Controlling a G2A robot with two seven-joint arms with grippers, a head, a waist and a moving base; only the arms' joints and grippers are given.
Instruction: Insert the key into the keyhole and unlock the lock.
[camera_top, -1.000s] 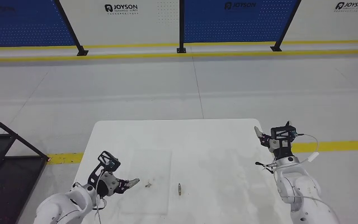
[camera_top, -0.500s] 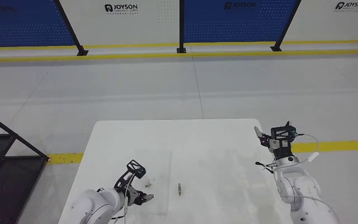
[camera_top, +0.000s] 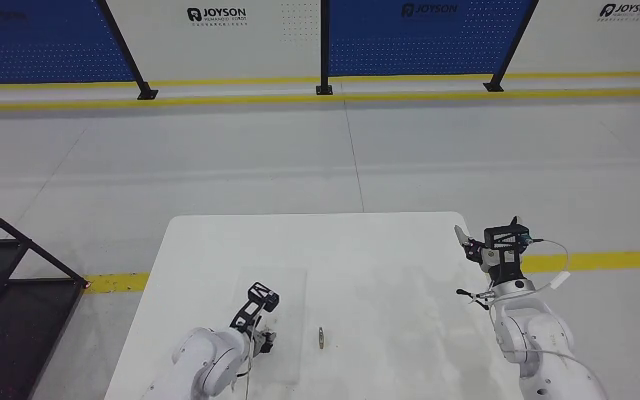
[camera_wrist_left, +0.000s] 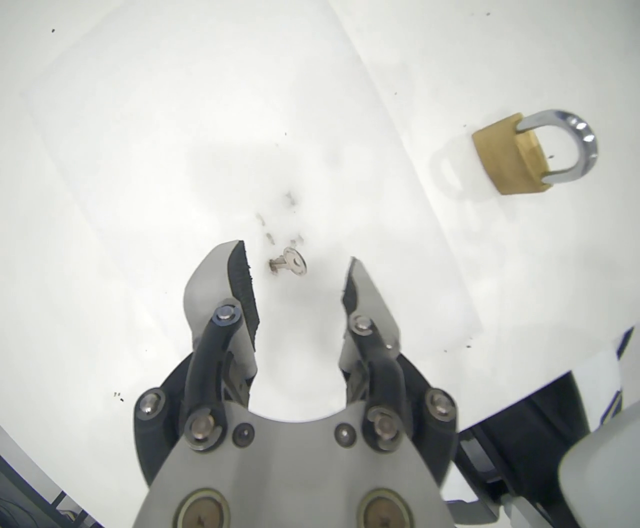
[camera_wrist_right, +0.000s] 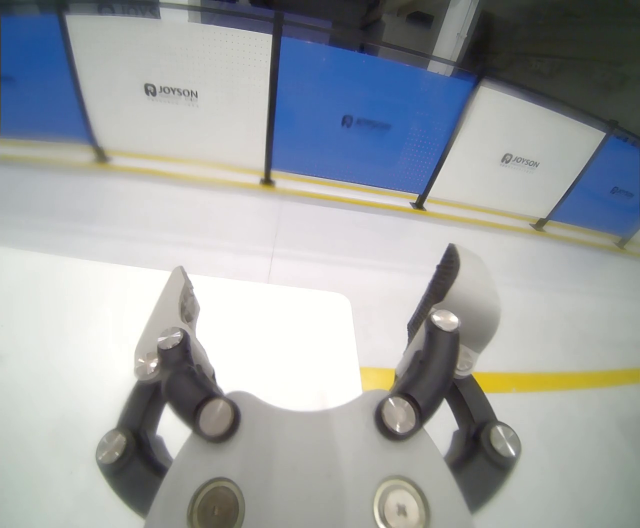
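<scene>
A small silver key (camera_wrist_left: 289, 261) lies flat on the white table (camera_top: 390, 260). My left gripper (camera_wrist_left: 296, 267) hangs open just above it, one fingertip on each side of the key, neither touching it. A brass padlock (camera_wrist_left: 515, 157) with a chrome shackle rests apart from the key; in the top view the padlock (camera_top: 320, 337) is to the right of the left arm (camera_top: 255, 310). My right gripper (camera_wrist_right: 315, 280) is open and holds nothing, raised over the table's far right corner, where the right arm (camera_top: 500, 255) stands in the top view.
A thin, pale rectangular sheet (camera_top: 285, 300) covers the table under the key and the left arm; the padlock lies just past its edge. Black frame parts (camera_top: 25, 265) stand left of the table. Yellow floor lines and blue-and-white panels are behind.
The left arm has swung right across the table's front from its left side, and its gripper now sits over the key. The right arm and the padlock have not moved.
</scene>
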